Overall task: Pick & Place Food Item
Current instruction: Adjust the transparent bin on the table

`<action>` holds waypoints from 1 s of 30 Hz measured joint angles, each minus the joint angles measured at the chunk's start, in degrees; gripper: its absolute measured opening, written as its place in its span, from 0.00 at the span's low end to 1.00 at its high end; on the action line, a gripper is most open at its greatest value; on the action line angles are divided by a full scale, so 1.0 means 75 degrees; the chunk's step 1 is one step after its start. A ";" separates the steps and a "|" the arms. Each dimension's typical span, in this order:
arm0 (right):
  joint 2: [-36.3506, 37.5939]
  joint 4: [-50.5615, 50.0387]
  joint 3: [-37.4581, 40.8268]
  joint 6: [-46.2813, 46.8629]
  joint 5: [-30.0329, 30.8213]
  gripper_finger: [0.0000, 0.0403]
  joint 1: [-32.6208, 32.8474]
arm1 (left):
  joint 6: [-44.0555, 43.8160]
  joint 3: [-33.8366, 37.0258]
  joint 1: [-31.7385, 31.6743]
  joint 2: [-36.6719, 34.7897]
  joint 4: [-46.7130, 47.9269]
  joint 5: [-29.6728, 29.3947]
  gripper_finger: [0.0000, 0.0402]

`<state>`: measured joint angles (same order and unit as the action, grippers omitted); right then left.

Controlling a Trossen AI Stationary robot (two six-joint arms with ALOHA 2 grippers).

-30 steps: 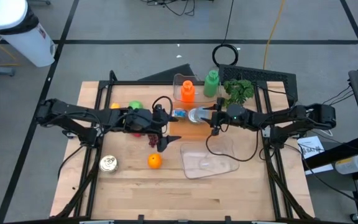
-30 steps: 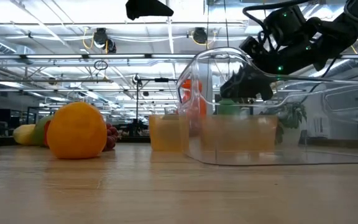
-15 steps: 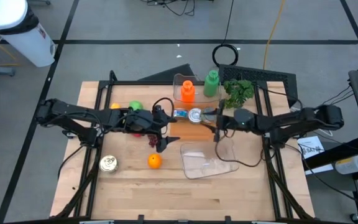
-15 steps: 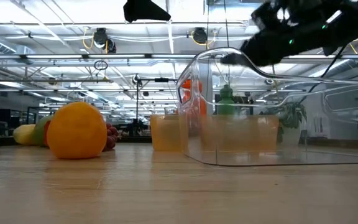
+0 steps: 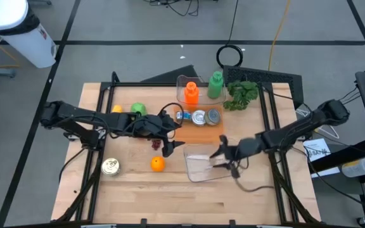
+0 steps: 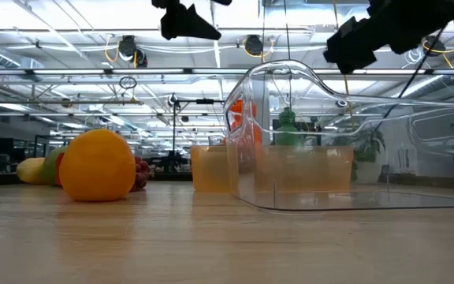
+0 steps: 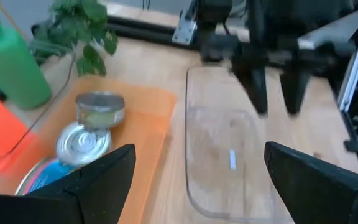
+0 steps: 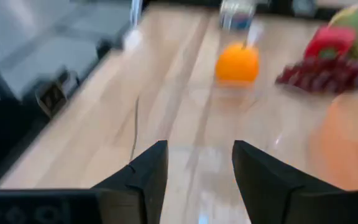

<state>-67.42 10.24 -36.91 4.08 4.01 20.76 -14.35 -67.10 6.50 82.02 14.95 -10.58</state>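
While open, left end effector (image 5: 168, 147), beside orange (image 5: 158, 164)

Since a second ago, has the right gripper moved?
Yes. In the high view the right gripper has swung away from the cans on the orange board, toward the table's front edge, and now hovers over the clear tray.

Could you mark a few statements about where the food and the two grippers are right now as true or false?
1. The orange lies inside the clear container. False: it sits on the table beside it.
2. The right gripper hangs over the clear container. True.
3. The left gripper grips the grapes. False: its fingers are open and empty.
4. Three cans lie on the orange board. True.
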 joint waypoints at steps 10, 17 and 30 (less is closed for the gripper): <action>-0.1832 -0.2904 -0.1936 -0.0314 -0.0573 0.15 0.0827 | -0.0198 0.0002 0.0000 0.0247 -0.0179 0.0004 0.95; -0.1883 -0.3274 -0.2039 -0.0075 -0.0560 0.02 0.1078 | -0.0201 0.0002 0.0006 0.0265 -0.0080 0.0007 0.93; -0.1891 -0.3551 -0.2027 0.0346 -0.0152 0.34 0.1089 | -0.0221 0.0002 0.0009 0.0265 -0.0079 0.0013 0.94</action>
<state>-81.60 -16.40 -52.12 6.68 2.87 28.93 -16.01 -67.09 6.57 84.01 14.36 -10.48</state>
